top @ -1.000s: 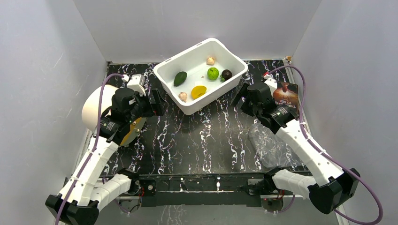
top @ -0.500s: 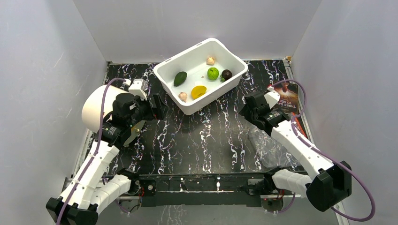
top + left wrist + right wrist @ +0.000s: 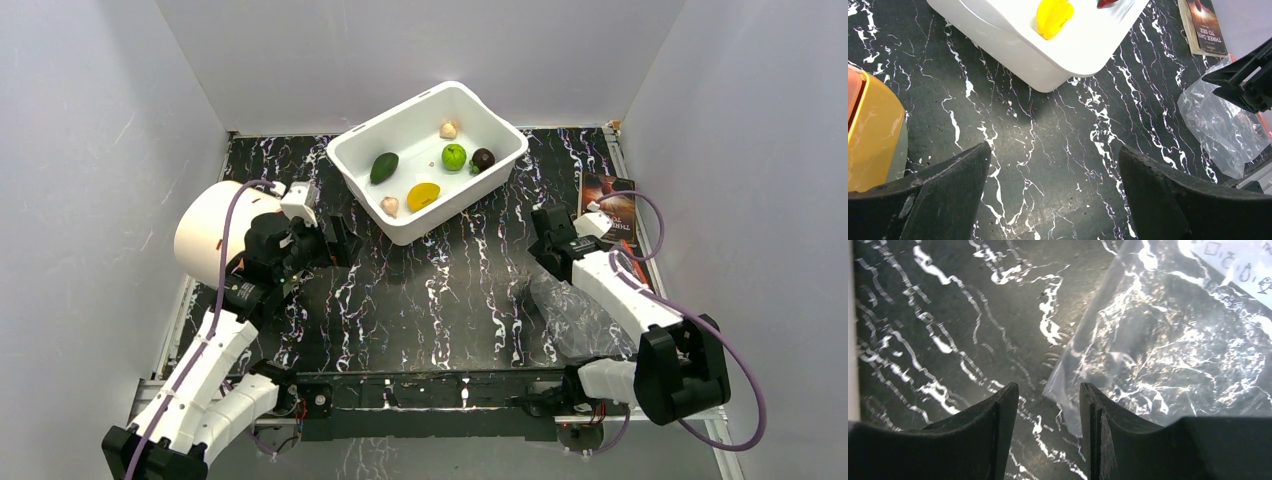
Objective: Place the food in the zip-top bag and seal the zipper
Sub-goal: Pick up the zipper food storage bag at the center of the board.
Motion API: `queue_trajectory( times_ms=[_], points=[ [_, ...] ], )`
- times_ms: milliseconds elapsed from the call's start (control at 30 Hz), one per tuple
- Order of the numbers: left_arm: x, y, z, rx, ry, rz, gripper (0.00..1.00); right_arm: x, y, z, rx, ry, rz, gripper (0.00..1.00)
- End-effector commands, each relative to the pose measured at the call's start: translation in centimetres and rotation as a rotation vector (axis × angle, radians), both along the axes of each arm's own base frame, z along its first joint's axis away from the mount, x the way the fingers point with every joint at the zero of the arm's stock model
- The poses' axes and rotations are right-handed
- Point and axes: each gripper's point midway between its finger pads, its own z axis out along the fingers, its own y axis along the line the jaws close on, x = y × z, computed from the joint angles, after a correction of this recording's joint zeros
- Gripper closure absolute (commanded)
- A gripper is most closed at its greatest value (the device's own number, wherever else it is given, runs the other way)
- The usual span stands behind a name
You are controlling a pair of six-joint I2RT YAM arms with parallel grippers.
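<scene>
Change at the right end effector (image 3: 545,238): drawn back from the white rectangular plastic tub (image 3: 360,185) to the clear crinkly zip-top bag (image 3: 578,312) at lower right of the overhead frame, with jaws narrowed from full spread. Judged as the start of a bag pick-up. No packing yet: small toy food (image 3: 454,156) all inside the tub. Now partly parted, bag corner between the tips in the wrist view, nothing clamped. Left end effector (image 3: 1053,165): fully released, empty.
</scene>
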Motion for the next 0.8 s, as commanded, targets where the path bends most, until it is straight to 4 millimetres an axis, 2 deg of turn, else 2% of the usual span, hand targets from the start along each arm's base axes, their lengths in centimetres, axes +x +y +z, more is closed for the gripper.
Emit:
queue_trajectory(
  times_ms=[0, 100, 233, 333, 400, 433, 467, 633, 767],
  points=[
    [-0.4, -0.3, 1.6, -0.015, -0.084, -0.039, 0.02, 0.8, -2.3, -1.1, -0.021, -0.010, -0.110, 0.54],
    [-0.7, -0.4, 1.9, -0.015, -0.115, -0.058, 0.02, 1.0, -2.4, -2.2, -0.012, 0.017, -0.104, 0.54],
    [-1.0, -0.4, 2.1, -0.018, -0.139, -0.067, 0.02, 1.3, -1.8, -3.1, 0.009, 0.042, -0.086, 0.60],
    [-0.9, -0.4, 1.9, -0.013, -0.133, -0.068, 0.02, 1.4, -1.4, -3.4, 0.018, 0.053, -0.057, 0.72],
    [-0.9, -0.4, 1.8, -0.011, -0.128, -0.071, 0.02, 1.5, -1.1, -3.3, 0.020, 0.053, -0.019, 0.89],
    [-0.9, -0.5, 1.7, -0.010, -0.125, -0.072, 0.02, 1.5, -0.7, -3.1, 0.029, 0.048, 0.011, 0.99],
    [-0.9, -0.5, 1.7, -0.010, -0.123, -0.072, 0.02, 1.7, -0.5, -2.8, 0.032, 0.039, 0.041, 1.00],
    [-0.6, -0.1, 1.4, -0.005, -0.120, -0.041, 0.02, 2.6, 1.6, -0.1, 0.048, -0.022, 0.246, 1.00],
    [-0.6, -0.4, 1.6, -0.021, -0.115, -0.051, 0.01, 2.6, 5.0, 2.6, 0.113, -0.090, 0.497, 1.00]
  ],
)
